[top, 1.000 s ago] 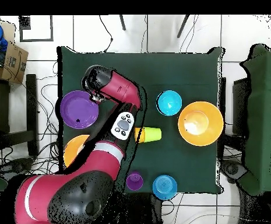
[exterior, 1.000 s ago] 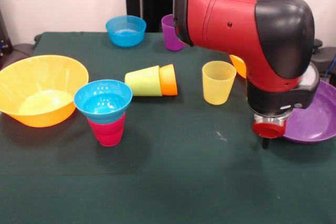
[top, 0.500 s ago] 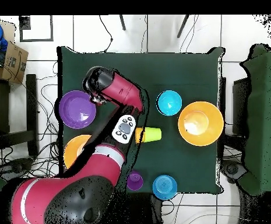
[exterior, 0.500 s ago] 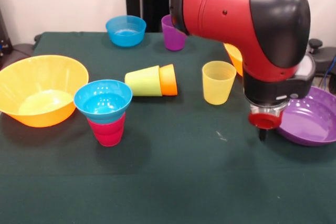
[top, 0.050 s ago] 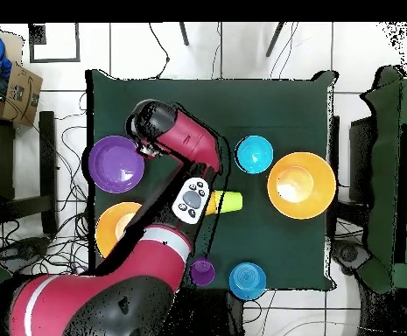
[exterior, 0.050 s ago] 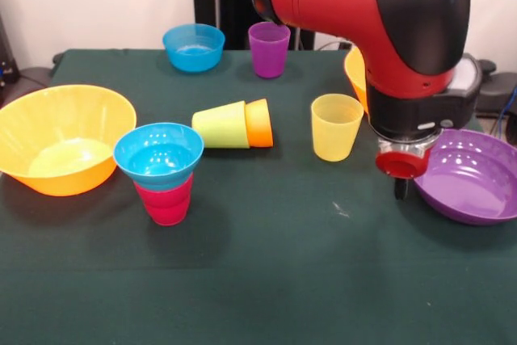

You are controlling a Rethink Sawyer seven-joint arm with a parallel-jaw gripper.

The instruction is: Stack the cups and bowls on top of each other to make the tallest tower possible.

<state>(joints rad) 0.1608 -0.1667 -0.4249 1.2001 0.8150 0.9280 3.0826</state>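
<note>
Front view: cyan bowl sits mouth-up on an upright red cup, forming a two-piece tower at table left-centre; its axis is vertical. Just behind and to the right, the lime green cup lies on its side, nested with the orange cup; their shared long axis runs roughly left-right, with the green cup's narrower end toward the left and the orange piece at the right end. Translucent yellow cup stands upright, mouth up, right of that pair. Purple cup and deeper blue bowl stand upright near the far edge. One large orange bowl rests open-side up at the left; the second orange bowl is mostly hidden behind the arm. Gripper hangs low just beside the near-left rim of the shallow purple bowl; only one dark tip shows below the red wrist, so grip state cannot be determined.
</note>
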